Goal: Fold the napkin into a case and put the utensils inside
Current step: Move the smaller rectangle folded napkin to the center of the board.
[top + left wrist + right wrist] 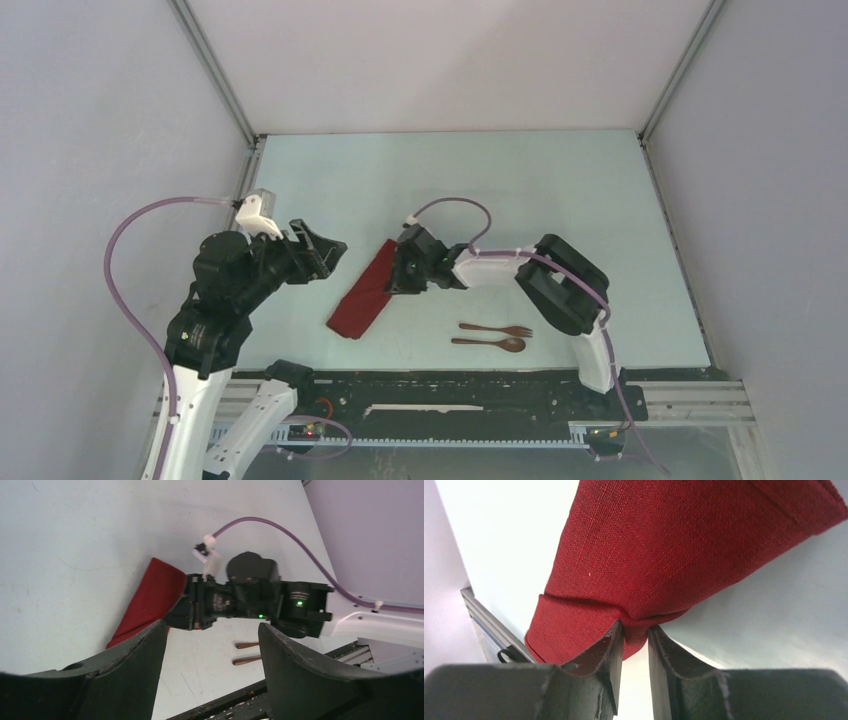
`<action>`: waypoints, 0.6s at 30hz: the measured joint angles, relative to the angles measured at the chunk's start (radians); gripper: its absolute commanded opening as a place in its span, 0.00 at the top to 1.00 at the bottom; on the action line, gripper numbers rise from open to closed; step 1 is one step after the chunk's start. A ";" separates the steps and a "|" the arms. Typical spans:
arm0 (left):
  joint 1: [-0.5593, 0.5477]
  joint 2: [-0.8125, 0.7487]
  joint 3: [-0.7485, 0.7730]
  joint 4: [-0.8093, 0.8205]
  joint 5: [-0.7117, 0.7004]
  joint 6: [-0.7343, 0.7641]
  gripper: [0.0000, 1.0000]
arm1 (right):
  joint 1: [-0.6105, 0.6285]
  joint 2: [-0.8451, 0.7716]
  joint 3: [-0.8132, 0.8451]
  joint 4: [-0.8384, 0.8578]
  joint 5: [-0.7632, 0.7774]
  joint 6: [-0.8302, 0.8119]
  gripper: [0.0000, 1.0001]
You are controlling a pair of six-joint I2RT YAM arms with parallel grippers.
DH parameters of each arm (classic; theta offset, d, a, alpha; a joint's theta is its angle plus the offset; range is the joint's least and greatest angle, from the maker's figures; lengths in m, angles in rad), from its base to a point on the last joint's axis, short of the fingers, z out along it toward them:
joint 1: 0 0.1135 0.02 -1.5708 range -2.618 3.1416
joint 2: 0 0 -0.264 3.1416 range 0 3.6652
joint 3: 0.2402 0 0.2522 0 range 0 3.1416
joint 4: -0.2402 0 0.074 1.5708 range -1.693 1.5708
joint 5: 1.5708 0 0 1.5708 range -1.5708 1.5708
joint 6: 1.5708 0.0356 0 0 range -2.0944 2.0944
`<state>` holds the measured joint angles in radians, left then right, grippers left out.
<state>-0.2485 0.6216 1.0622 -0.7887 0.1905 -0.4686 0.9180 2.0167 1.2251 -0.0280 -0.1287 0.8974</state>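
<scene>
Pale blue-green bench (560, 200), grey walls on three sides. Napkin (360, 298) lies left of centre as a narrow folded strip, set diagonally: near end to the left, far end to the right. Fork (497, 329) and spoon (489, 343) lie side by side by the near edge, right of the strip and apart from it.

Handling (judged): cloth is light, soft and coarse-woven, with no stiffness. Layers will likely slide on each other and sag when lifted. The weave should give good grip. Best hold is a shallow pinch at an edge or fold, taking only the layers wanted; a deep bite risks dragging the whole strip.

Right fingers (605, 652): low at the strip's right long edge, clenched on a small pucker of napkin, with cloth wrinkled between the tips. Right arm reaches left from its base, elbow bent, wrist close to the bench.

Left fingers (135, 665): spread wide, nothing in them, raised left of the strip and aimed toward it. Left arm folded back.
</scene>
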 measured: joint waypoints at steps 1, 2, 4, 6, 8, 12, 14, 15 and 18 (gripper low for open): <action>0.000 0.000 0.006 -0.002 0.000 0.000 0.26 | 0.013 0.027 0.035 0.000 -0.003 -0.005 0.70; 0.000 0.000 0.011 -0.005 0.000 0.000 0.25 | 0.024 0.053 0.069 0.001 -0.008 -0.005 0.73; 0.000 -0.001 0.017 -0.008 0.000 0.000 0.26 | 0.040 0.093 0.117 0.007 -0.017 0.008 0.76; 0.000 -0.001 0.018 -0.010 0.000 0.000 0.26 | 0.049 0.135 0.156 0.028 -0.044 0.058 0.77; 0.000 -0.001 0.018 -0.016 0.000 0.000 0.26 | 0.058 0.165 0.171 0.072 -0.068 0.123 0.77; 0.000 -0.005 0.017 -0.025 0.000 0.000 0.26 | 0.067 0.197 0.195 0.115 -0.074 0.221 0.61; 0.000 -0.008 0.017 -0.027 0.000 -0.001 0.26 | 0.079 0.204 0.215 0.119 -0.061 0.240 0.51; 0.000 -0.009 0.017 -0.027 0.000 -0.001 0.26 | 0.085 0.204 0.216 0.121 -0.058 0.242 0.46; 0.000 -0.009 0.017 -0.027 0.000 -0.001 0.25 | 0.098 0.179 0.188 0.135 -0.064 0.229 0.41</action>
<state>-0.2485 0.6128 1.0794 -0.8158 0.1909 -0.4694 1.0161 2.1960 1.4128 0.1070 -0.1925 1.1263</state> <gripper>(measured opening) 0.744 0.547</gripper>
